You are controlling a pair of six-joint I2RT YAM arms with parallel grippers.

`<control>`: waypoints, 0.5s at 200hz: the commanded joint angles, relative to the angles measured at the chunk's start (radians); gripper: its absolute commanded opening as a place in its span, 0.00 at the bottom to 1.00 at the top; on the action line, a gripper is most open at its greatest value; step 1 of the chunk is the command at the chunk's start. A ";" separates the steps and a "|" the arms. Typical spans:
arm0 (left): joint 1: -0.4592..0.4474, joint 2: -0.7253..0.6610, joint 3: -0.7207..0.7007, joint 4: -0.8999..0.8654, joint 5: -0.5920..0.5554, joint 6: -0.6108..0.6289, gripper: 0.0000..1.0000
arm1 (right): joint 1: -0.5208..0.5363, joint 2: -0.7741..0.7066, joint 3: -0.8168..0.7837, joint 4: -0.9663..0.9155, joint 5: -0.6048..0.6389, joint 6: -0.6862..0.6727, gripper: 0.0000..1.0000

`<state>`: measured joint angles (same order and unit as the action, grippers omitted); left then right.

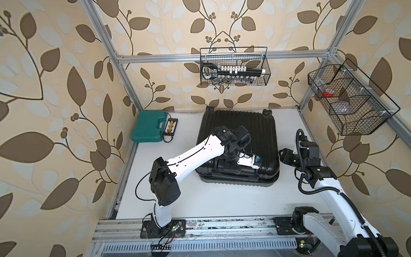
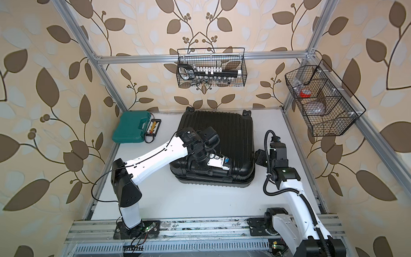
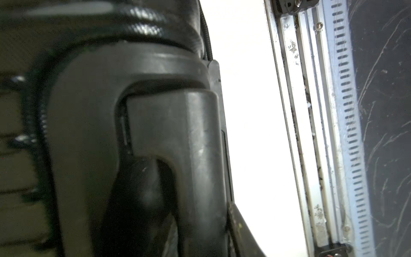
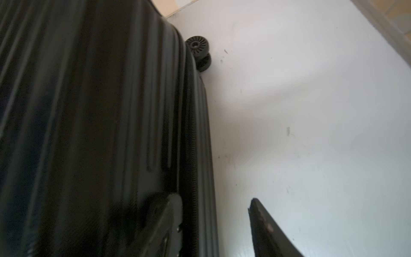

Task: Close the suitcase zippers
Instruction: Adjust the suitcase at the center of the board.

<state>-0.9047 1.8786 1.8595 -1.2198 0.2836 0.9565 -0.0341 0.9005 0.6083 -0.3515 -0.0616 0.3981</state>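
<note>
One teal case [image 1: 149,126] and one small bit tray [image 1: 170,126] sit side by side in the counter's [image 1: 214,199] far left corner. One black suitcase [image 1: 258,132] lies flat right of centre, wheels at the far edge. There is wide bare counter to its left and on the near side, only a narrow strip to its right. The left end effector [image 1: 256,164] hangs at the suitcase's near handle [image 3: 189,144], and I cannot tell its grip. The right end effector [image 4: 213,200] stands open astride the zipper [image 4: 192,133] on the suitcase's right side.

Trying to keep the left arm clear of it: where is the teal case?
In both top views the teal case lies at the far left corner of the table, left of the suitcase, with a small black holder beside it.
</note>
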 commanded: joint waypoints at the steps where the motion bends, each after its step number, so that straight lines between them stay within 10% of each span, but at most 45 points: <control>1: 0.016 0.017 0.109 0.073 0.024 0.099 0.43 | -0.003 -0.018 -0.053 0.051 -0.152 -0.013 0.56; 64: 0.026 -0.114 0.052 0.406 -0.086 -0.324 0.62 | 0.014 -0.055 -0.142 0.160 -0.294 0.003 0.57; 100: 0.070 -0.256 -0.080 0.580 -0.320 -0.834 0.73 | 0.109 -0.056 -0.145 0.209 -0.248 -0.022 0.58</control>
<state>-0.8722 1.7405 1.8133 -0.8066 0.1440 0.5339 -0.0017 0.8513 0.4774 -0.2218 -0.2440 0.3988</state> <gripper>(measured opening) 0.697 0.573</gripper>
